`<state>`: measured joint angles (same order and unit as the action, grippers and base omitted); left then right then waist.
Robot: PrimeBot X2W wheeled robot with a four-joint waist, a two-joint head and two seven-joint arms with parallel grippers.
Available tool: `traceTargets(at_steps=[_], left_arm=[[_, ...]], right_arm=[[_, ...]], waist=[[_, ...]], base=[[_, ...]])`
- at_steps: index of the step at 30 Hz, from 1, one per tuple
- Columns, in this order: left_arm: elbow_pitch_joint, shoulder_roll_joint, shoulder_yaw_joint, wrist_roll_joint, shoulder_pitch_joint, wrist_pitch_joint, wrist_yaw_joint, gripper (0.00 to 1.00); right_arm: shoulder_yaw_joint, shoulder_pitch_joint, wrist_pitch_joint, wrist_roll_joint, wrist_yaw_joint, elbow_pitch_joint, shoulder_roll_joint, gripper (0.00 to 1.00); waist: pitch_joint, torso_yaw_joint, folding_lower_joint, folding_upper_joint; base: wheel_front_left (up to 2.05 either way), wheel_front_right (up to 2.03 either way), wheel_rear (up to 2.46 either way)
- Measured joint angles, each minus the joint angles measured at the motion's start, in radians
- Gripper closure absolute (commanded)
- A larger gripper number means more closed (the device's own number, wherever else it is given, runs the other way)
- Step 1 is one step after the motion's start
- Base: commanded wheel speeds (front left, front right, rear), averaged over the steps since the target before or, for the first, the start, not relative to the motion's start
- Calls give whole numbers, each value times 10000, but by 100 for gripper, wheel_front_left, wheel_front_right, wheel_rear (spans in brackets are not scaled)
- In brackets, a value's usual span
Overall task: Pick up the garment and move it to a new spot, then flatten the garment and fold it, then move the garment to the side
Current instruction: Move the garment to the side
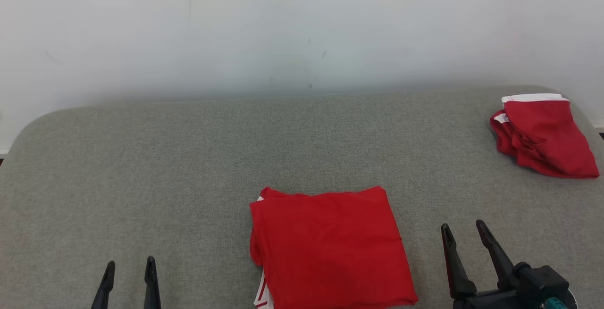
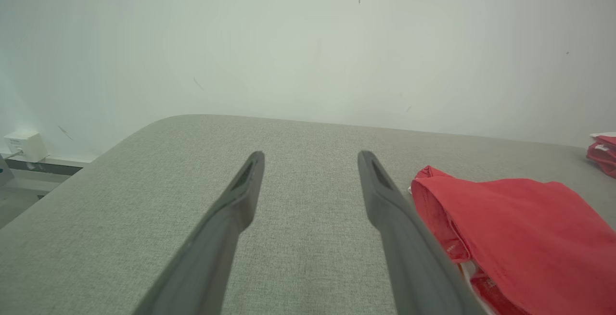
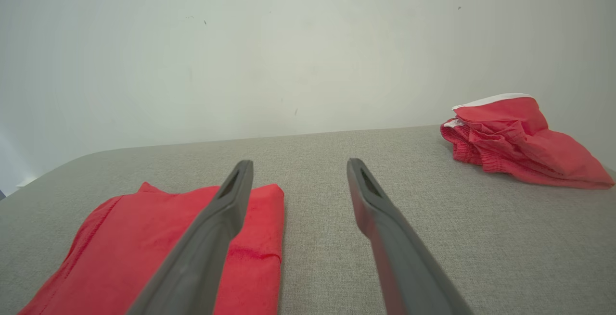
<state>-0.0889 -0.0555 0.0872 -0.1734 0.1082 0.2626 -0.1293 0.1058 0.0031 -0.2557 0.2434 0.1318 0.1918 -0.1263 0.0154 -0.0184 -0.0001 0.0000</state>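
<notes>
1. While both grippers stand spread and empty, the folded red garment (image 1: 330, 247) lies flat at the lower centre of the head view on the grey padded surface (image 1: 188, 167).
2. Left gripper (image 1: 130, 262), lower left: well apart from it.
3. Right gripper (image 1: 462, 226), lower right: near its right edge, not touching.
4. Crumpled red garment (image 1: 542, 139): upper right.

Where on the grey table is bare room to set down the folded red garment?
Bare: the whole left side of the table, between the folded garment and the left edge; also the far strip along the wall. Crowded: the far right corner, where a second red garment lies.
</notes>
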Motion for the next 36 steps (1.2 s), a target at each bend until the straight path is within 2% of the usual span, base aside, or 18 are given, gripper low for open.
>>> traceTargets(at_steps=[22, 26, 36], left_arm=[[40, -8, -27, -15, 80, 0, 0, 0], [46, -4, -111, -15, 28, 0, -2, 0], [8, 6, -408, -40, -318, 0, -15, 0]], right_arm=[[123, -128, 207, 117, 0, 90, -29, 0], [276, -684, 688, 157, 0, 568, -186, 0], [596, -2097, 1979, 228, 0, 2646, -286, 0]], waist=[[-55, 78, 0, 0], [-121, 182, 1, 0], [-474, 755, 1, 0]], base=[[0, 0, 0], [0, 0, 0], [0, 0, 0]])
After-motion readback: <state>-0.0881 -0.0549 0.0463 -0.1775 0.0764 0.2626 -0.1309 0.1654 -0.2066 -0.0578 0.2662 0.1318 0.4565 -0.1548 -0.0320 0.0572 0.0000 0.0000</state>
